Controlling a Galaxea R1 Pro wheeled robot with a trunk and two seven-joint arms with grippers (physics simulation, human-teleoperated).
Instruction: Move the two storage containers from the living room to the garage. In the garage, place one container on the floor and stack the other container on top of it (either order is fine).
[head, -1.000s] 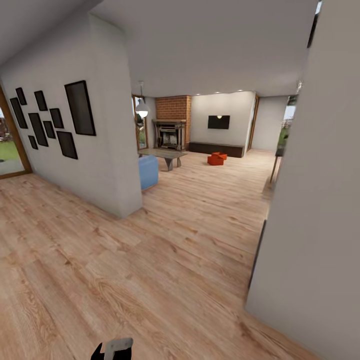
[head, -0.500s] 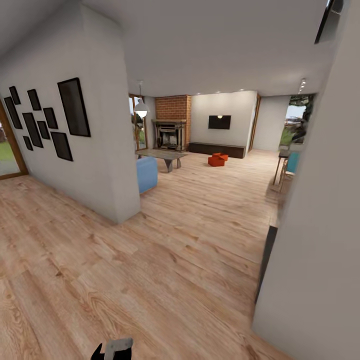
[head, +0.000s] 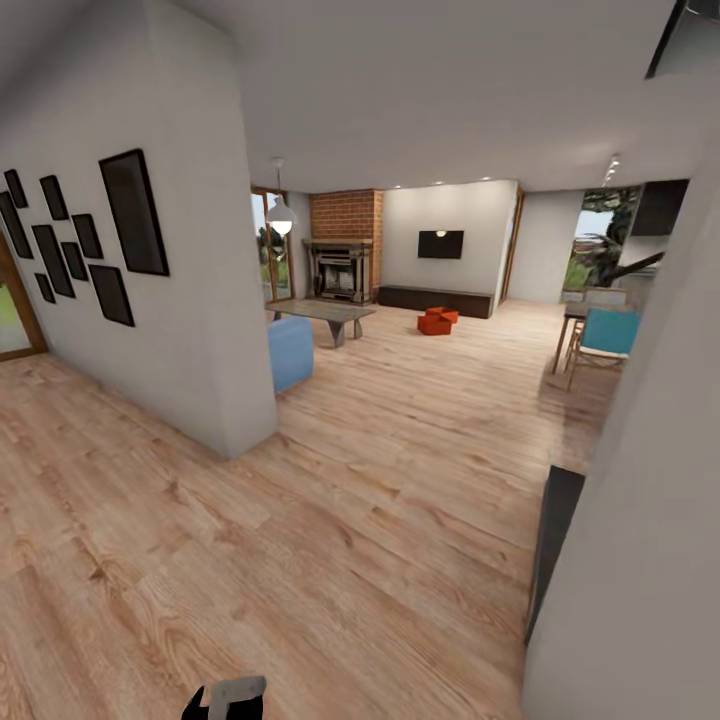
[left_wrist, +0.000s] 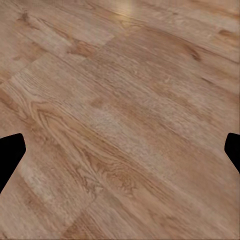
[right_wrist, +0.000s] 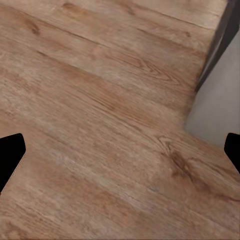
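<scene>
Looking forward from the head view, a long stretch of light wood plank floor (head: 380, 480) is seen running toward the living room (head: 420, 270) at the far end. There, the two storage containers (head: 435, 320) are found on the planks, orange-red and set close together, just in front of a long dark low cabinet (head: 435, 299). A black wall TV (head: 440, 244) is mounted above that cabinet, and a red brick fireplace (head: 345, 245) is placed to its left. A grey low table (head: 325, 315) and a blue seat (head: 290, 352) are seen nearer, beside a white partition wall (head: 180, 300) on which several black frames (head: 80, 240) are hung. A blue chair (head: 608, 335) is seen at the right, past a pale wall (head: 650, 560) close to the camera. A small part of the robot's body (head: 230, 697) is shown at the bottom edge.

In the left wrist view, the left gripper (left_wrist: 120, 155) is held above bare wood planks; its dark fingertips (left_wrist: 9, 152) are spread to opposite edges of the picture with nothing between them, so it is taken to be wide apart and empty.

In the right wrist view, the right gripper (right_wrist: 120, 152) is likewise spread wide and empty over the planks, with the foot of a grey wall and a dark edge strip (right_wrist: 220, 37) seen near one corner.
</scene>
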